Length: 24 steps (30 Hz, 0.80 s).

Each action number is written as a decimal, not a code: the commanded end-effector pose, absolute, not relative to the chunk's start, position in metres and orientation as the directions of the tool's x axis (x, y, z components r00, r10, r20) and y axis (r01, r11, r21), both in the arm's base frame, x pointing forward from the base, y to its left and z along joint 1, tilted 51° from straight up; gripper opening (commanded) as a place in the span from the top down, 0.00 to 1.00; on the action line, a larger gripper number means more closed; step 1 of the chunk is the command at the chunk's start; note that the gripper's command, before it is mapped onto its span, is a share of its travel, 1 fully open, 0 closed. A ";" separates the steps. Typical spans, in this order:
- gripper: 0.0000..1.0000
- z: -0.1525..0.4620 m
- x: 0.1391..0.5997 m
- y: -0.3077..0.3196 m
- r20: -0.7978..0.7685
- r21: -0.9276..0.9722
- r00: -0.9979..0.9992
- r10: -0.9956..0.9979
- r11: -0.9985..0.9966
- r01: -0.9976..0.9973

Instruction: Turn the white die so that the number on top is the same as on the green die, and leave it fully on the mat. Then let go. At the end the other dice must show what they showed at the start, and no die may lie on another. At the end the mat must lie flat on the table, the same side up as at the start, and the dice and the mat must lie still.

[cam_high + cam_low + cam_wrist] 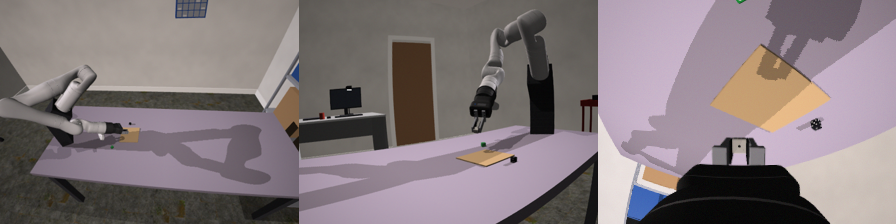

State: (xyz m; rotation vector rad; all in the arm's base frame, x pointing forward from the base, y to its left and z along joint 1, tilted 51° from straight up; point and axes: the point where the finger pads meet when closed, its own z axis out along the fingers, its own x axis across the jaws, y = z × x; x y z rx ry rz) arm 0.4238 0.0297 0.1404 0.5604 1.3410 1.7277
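- Going by the top view, I have the black pedestal (66, 138) (542, 113) at the left end of the lilac table (87, 163) (430, 200) (628, 90), with the pale arm (34, 116) (496, 56) bent up and reaching out to the right.
- Next comes the green die (111, 147) (483, 144) (741, 1), on the table near the mat but apart from it. It is too small for me to read its top number, and my wrist view cuts most of it off.
- My gripper (126, 131) (476, 129) (739, 147) is raised above the table, its tips over the mat's left part in this view. Its fingers are clamped on the white die.
- The white die (476, 129) (739, 146) sits between the fingertips, off the mat. The face toward my wrist camera shows a single dark dot; I can't tell its top number.
- Around there lies the tan mat (132, 135) (483, 159) (768, 97), flat on the table, the fingers' shadow falling across it.
- The black die (130, 123) (514, 159) (816, 124) rests on the table just beside the mat, beyond its far edge from above.
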 end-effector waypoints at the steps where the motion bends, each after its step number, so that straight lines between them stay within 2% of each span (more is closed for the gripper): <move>1: 0.66 0.151 0.417 0.046 -0.112 0.932 -0.563 0.819 -0.110 -0.345; 24: 0.66 0.169 0.405 0.066 -0.082 0.921 -0.597 0.798 -0.168 -0.352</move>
